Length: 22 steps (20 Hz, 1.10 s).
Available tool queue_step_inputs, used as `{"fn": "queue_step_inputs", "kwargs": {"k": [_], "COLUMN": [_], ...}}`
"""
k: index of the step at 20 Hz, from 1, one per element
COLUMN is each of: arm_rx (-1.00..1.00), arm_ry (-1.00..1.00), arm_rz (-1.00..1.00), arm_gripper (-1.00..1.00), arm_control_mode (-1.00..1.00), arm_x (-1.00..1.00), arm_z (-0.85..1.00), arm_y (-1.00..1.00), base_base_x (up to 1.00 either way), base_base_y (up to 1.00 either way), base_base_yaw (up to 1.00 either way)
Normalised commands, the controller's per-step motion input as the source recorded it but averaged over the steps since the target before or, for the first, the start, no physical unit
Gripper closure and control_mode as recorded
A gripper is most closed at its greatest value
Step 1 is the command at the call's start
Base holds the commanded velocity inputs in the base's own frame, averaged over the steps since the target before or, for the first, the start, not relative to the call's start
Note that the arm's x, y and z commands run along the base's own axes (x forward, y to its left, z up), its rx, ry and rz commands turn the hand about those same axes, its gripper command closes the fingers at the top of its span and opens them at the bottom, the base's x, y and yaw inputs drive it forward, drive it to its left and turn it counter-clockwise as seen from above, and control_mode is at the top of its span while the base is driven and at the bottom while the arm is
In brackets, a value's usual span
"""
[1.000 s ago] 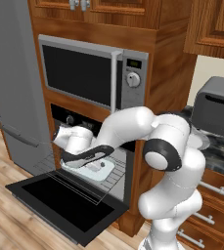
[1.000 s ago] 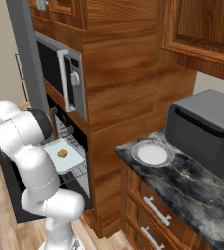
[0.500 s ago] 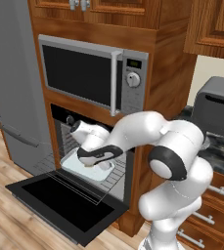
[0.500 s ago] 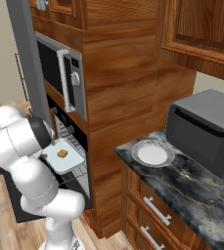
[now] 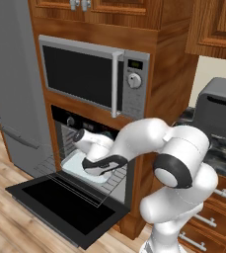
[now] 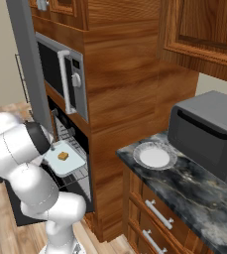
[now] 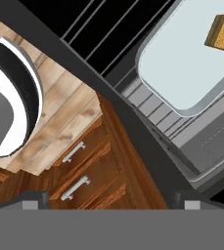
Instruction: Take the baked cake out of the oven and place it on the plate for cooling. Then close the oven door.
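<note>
Nothing is finished yet: the baked cake [image 7: 222,32] sits on its tray [image 7: 182,73] in the oven [image 5: 92,153], my gripper [image 7: 108,204] spread wide and empty; the plate [image 6: 154,157] waits right, the oven door [image 5: 67,207] hangs open.

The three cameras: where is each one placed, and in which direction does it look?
Left base view: behind the arm on its left, looking forward and down at the oven with its oven door folded open; the white arm rises from the lower right and reaches over the tray.
Right base view: behind on the right, facing the cake and the plate on the counter; the arm stands at the lower left.
Hand view: on the hand, looking down along the open gripper at the tray with the cake.
All three share the tray.
</note>
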Motion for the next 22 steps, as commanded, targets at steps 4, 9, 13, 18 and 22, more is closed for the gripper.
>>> {"fn": "queue_step_inputs", "kwargs": {"k": [4, 9, 13, 18, 22], "arm_rx": [0.00, 0.00, 0.00, 0.00, 0.00], "arm_ry": [0.00, 0.00, 0.00, 0.00, 0.00], "arm_rz": [0.03, 0.02, 0.00, 0.00, 0.00], "arm_gripper": [-1.00, -1.00, -1.00, -1.00, -1.00], "arm_control_mode": [-1.00, -1.00, -1.00, -1.00, -1.00], "arm_x": [0.00, 0.10, 0.34, 0.29, 0.06], "arm_z": [-0.09, -0.12, -0.11, -0.08, -0.26], "arm_y": [0.45, 0.17, 0.00, 0.00, 0.03], "base_base_x": [0.00, 0.00, 0.00, 0.00, 0.00], "base_base_y": [0.00, 0.00, 0.00, 0.00, 0.00], "base_base_yaw": [0.00, 0.00, 0.00, 0.00, 0.00]}}
